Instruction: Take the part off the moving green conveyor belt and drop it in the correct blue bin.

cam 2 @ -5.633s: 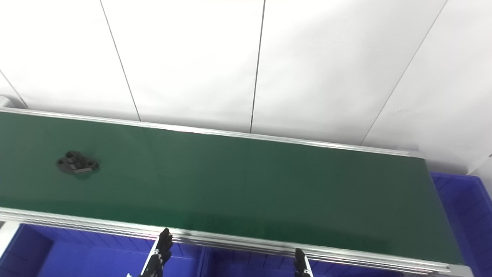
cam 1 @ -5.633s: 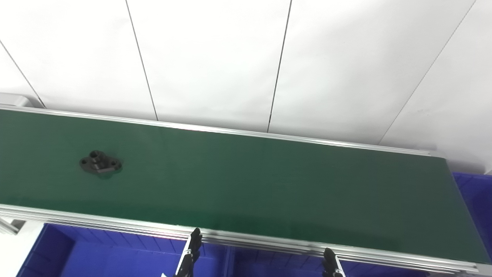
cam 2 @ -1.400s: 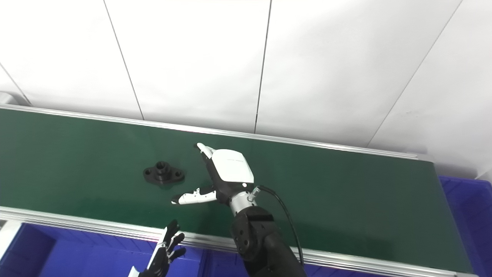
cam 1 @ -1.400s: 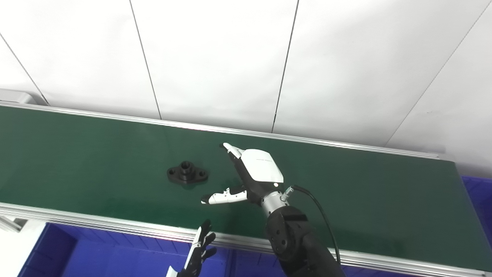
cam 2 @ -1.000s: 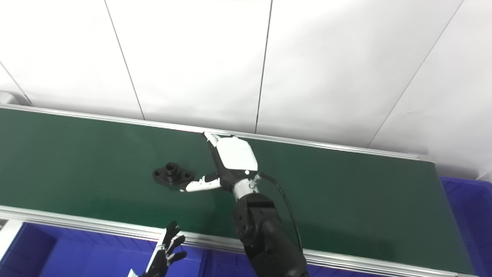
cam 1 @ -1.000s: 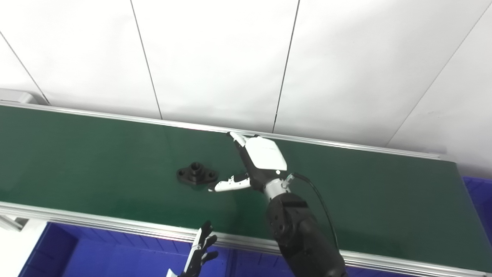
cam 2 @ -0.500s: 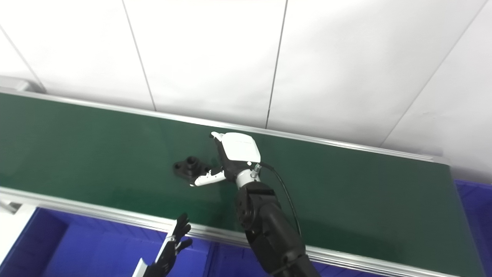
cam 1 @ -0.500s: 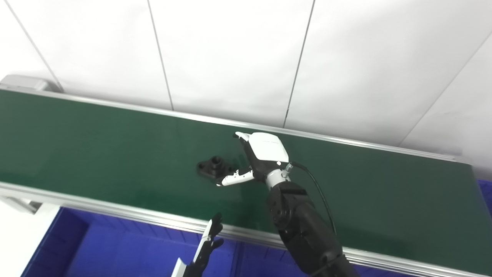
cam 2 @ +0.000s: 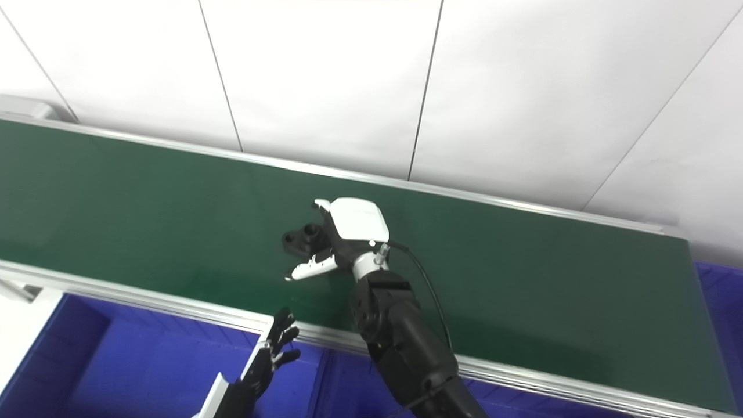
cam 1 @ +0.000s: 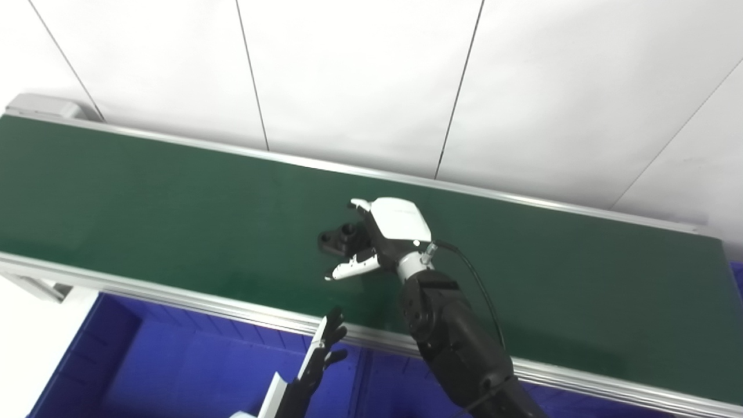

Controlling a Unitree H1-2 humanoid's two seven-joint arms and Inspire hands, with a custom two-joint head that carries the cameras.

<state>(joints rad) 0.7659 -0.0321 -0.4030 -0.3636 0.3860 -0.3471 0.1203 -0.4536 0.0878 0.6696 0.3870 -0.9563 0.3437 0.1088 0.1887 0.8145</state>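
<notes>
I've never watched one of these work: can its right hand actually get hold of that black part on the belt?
Probably yes. The right hand is open around the black flanged part on the green conveyor belt, with nothing between them.

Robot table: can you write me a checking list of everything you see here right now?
Surface: green conveyor belt with silver rails, bare apart from one part.
Job's things: black flanged part lies on the belt, partly hidden by the right hand; blue bins sit below the belt's near rail, another blue bin at its right end.
Clutter: nothing seen.
Hands: right hand is at the part, fingers over it and thumb spread, not yet closed on it; left hand waits low over the bins, fingers apart, empty.
Cables: black cable loops from the right wrist along the forearm.
Surroundings: white panelled wall behind the belt.
</notes>
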